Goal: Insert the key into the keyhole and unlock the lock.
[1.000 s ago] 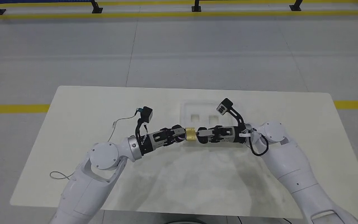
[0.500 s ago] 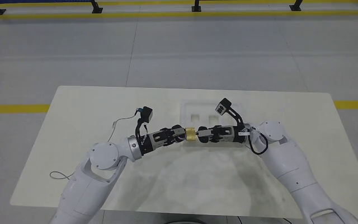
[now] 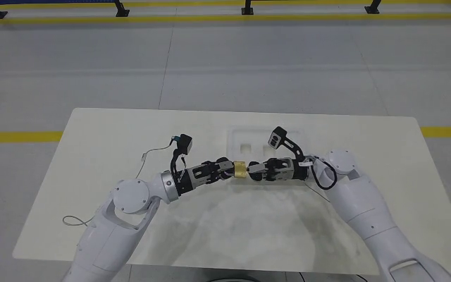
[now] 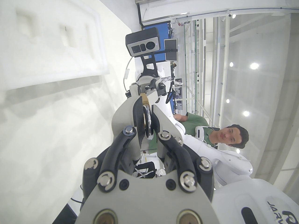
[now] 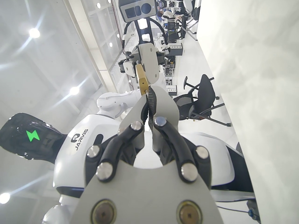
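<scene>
Brass lock (image 3: 241, 169) pinched in left pincer (image 3: 230, 168); right pincer (image 3: 254, 170), at its 3 o'clock, pinches key (image 5: 147, 91). Best twist coaxially, lock braced.

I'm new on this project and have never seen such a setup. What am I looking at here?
This is a two-armed robot at a white table. One picture looks down from above its arms; the other two come from a camera on each wrist. On the table lies a white foam tray. Near it the arms meet: the left gripper is shut on the brass lock, by its shackle; the right gripper is shut on the key, mostly hidden in its grip, at the lock's end.
</scene>
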`<act>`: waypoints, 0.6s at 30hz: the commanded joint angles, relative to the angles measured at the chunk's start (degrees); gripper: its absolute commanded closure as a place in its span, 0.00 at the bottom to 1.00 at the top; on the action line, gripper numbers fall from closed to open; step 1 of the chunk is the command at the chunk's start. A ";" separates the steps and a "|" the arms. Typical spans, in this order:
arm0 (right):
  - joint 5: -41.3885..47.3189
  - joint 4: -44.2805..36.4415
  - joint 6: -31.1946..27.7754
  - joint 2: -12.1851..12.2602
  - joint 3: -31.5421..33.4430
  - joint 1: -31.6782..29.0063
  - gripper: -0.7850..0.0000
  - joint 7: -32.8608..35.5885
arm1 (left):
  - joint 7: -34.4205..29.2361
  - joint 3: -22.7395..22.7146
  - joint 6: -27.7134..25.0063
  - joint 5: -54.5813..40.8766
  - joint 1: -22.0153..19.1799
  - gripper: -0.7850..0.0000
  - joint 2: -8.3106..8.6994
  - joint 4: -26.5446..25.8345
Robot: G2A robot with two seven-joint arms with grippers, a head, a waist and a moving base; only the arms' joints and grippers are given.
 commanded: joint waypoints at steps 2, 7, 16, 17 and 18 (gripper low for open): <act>0.30 0.16 0.36 -0.03 0.03 -0.03 1.00 -0.40 | 0.00 0.00 0.00 0.00 0.00 1.00 0.00 0.00; 0.30 0.16 0.36 -0.03 0.03 -0.03 1.00 -0.40 | 0.00 0.00 0.00 0.00 0.00 1.00 0.00 0.00; 0.30 0.16 0.36 -0.03 0.03 -0.03 1.00 -0.40 | 0.00 0.00 0.00 0.00 0.00 1.00 0.00 0.00; 0.30 0.16 0.36 -0.03 0.03 -0.03 1.00 -0.40 | 0.00 0.00 0.00 0.00 0.00 1.00 0.00 0.00; 0.44 -0.28 0.74 -0.07 -0.09 -0.50 1.00 -1.43 | 0.00 0.00 0.00 0.00 0.00 1.00 0.00 0.00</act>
